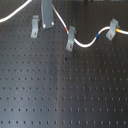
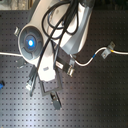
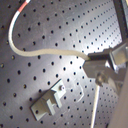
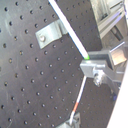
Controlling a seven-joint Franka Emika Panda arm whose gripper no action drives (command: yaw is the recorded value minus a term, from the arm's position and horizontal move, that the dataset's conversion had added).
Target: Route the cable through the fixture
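The white cable (image 1: pixel 85 42) runs from the first exterior view's top left, behind my gripper (image 1: pixel 48 25), then past the middle fixture clip (image 1: pixel 71 38) and the right clip (image 1: pixel 113 27). It shows a red band (image 1: pixel 67 31) at the middle clip, a blue band before the right clip and a yellow-orange band just past it. The left clip (image 1: pixel 35 26) stands apart from the cable. My gripper is shut on the cable between the left and middle clips. In the first wrist view the cable (image 3: pixel 45 51) curves into the fingers (image 3: pixel 100 62), with one clip (image 3: pixel 50 102) beside them. In the second wrist view the cable (image 4: pixel 70 30) enters the fingers (image 4: pixel 92 65).
The black perforated board (image 1: pixel 65 95) spreads toward the first exterior view's bottom. In the second exterior view the arm body (image 2: pixel 50 40) with its black hoses hides the middle of the board; the right clip (image 2: pixel 105 51), the cable (image 2: pixel 90 60) and parts of other clips show there.
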